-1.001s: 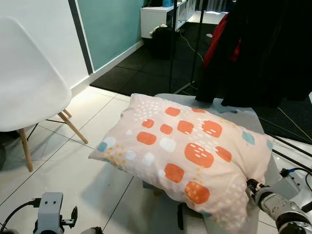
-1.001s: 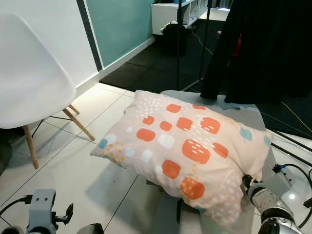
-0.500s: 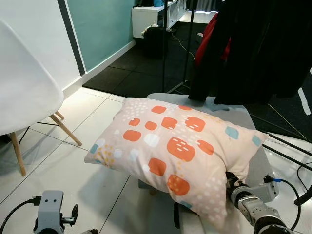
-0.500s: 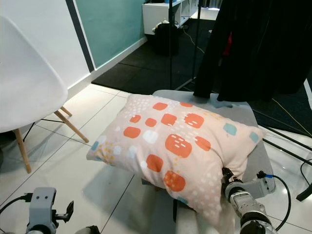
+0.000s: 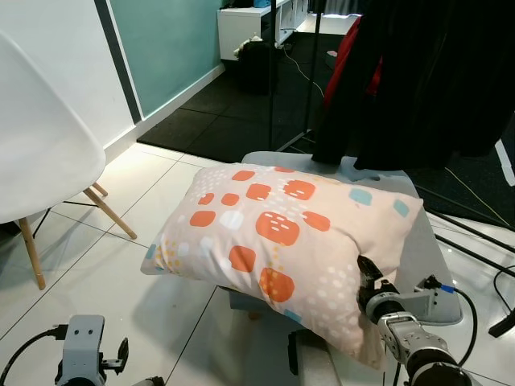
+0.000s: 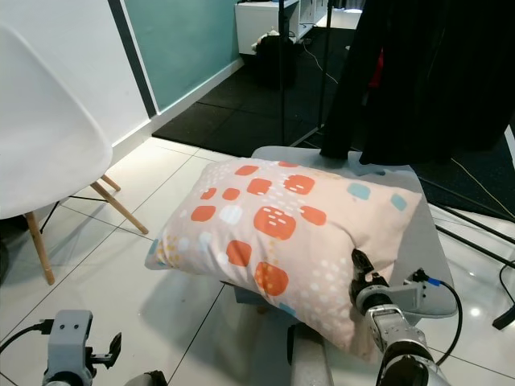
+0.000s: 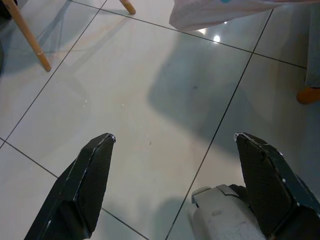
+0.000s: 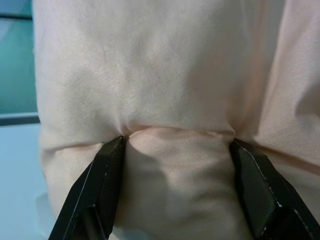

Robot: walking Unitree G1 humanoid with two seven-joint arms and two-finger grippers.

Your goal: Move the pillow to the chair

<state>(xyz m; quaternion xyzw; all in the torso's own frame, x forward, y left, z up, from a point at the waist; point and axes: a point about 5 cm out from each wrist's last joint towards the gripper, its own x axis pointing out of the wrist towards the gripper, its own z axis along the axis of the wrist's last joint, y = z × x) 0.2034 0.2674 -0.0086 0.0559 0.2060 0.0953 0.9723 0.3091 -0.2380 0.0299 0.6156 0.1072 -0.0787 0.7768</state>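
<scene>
L eye view: pillow (image 5: 282,241), peach w/ orange, white + teal patches, lies on a grey seat (image 5: 418,241), near corner overhanging the tiled floor (image 5: 105,265). White chair (image 5: 40,153) w/ wooden legs stands well apart from pillow, on robot's left. Dark clothes (image 5: 426,72) hang behind pillow, lower edge just over the seat's far side. R gripper (image 5: 366,277) pressed into pillow's near-right edge, fabric dented around it. Grey L wrist block (image 5: 83,354) low, near side of pillow, over floor.

R eye view: same scene. Pillow (image 6: 282,233) on seat, R gripper (image 6: 360,269) dug into its near-right side. Black cable (image 6: 451,301) loops off the R arm beside pillow. Teal wall (image 6: 193,40) + dark floor beyond pillow.

L wrist view: L gripper (image 7: 172,150) fingers spread wide apart, holding nothing, over glossy tiles. Pillow corner (image 7: 225,12) hangs above the floor ahead of fingers, not touching them. Wooden chair leg (image 7: 27,37) off to the side, apart from pillow.

R wrist view: R gripper (image 8: 177,142) fingers parted w/ a bulge of pillow (image 8: 160,75) fabric betw them, both tips sunk into cloth, creases running tip to tip. Pushing the pillow.
</scene>
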